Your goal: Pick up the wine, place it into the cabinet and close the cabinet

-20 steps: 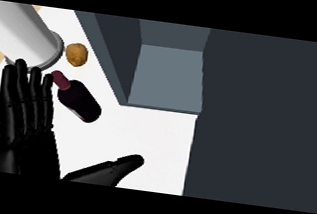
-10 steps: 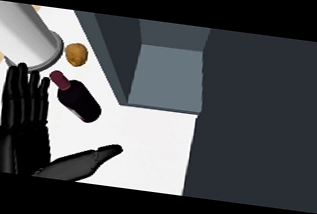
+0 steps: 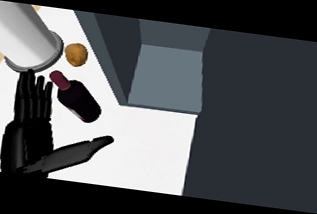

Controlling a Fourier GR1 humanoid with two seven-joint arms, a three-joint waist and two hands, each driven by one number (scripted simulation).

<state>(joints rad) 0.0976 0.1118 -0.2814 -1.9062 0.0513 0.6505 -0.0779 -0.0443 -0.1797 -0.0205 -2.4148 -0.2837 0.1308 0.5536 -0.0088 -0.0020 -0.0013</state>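
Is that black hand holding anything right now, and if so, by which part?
Nothing is held. The black hand is open, fingers straight, just left of the dark red wine bottle lying on the white counter.

White flat counter top (image 3: 141,147) is carrying a dark wine bottle (image 3: 78,99) lying sideways and a brown oval potato (image 3: 76,54).

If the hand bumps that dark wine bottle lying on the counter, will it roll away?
Probably. The wine bottle lies on its side and looks round, so a sideways nudge would likely roll it. It looks smooth, so it may slip between the fingers. The hand beside it is open.
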